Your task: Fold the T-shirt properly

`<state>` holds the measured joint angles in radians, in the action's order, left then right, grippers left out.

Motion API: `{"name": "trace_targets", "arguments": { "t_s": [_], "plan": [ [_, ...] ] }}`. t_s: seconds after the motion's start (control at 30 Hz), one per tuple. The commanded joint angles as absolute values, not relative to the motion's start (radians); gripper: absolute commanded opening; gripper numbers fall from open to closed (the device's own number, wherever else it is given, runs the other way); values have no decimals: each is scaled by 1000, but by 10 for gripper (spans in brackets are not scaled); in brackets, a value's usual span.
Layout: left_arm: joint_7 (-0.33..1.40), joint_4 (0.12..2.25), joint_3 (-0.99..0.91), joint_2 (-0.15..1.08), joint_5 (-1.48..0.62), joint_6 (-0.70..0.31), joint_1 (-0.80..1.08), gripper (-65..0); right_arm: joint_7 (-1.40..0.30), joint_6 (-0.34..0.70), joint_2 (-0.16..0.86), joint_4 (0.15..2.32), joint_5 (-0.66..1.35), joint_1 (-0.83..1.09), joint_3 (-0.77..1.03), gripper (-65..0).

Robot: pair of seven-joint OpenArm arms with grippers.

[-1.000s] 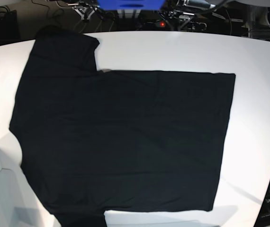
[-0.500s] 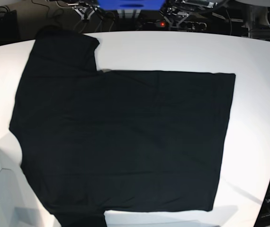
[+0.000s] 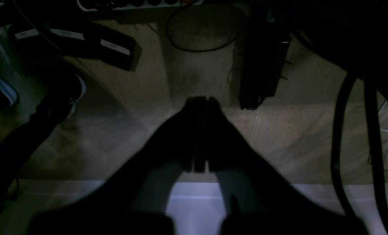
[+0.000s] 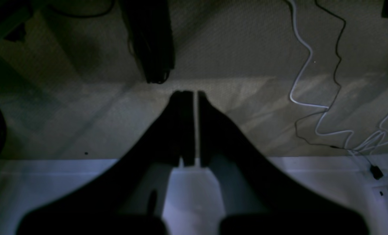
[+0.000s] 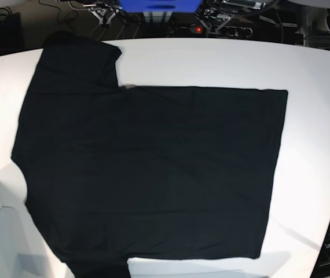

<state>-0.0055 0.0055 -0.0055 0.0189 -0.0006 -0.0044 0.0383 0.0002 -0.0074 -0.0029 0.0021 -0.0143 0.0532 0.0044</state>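
The black T-shirt (image 5: 147,168) lies spread flat on the white table (image 5: 223,61), plain side up, with one sleeve toward the far left and its hem edge at the right. No print or tag shows. Neither arm appears in the base view. In the left wrist view my left gripper (image 3: 200,99) is shut with nothing between its fingers, hanging over a dim carpeted floor beyond a white edge. My right gripper (image 4: 190,94) is likewise shut and empty, over the floor past the white edge in the right wrist view.
Cables and electronics (image 5: 211,20) crowd the space behind the table's far edge. A white cable (image 4: 308,81) snakes over the carpet, and a dark post (image 4: 151,39) stands there. Black hoses (image 3: 357,137) and a dark block (image 3: 262,65) show under the left wrist.
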Motion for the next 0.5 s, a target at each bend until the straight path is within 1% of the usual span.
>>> {"name": "trace_targets", "arguments": {
  "t_s": [0.0, 0.13, 0.33, 0.47],
  "plan": [
    [-7, 5, -7, 19, -1, -10, 44, -650, -2, 5, -5, 2, -8, 58, 4, -650],
    [-8, 5, -7, 19, -1, -10, 62, -650, -1, 5, -5, 7, -8, 74, 4, -650],
    [-8, 5, -7, 19, -1, -10, 71, -650, -10, 5, -8, 127, -8, 137, 4, -650],
    [-8, 5, -7, 19, -1, -10, 73, -650, -10, 5, -7, 127, -8, 142, 4, -650]
  ]
}}
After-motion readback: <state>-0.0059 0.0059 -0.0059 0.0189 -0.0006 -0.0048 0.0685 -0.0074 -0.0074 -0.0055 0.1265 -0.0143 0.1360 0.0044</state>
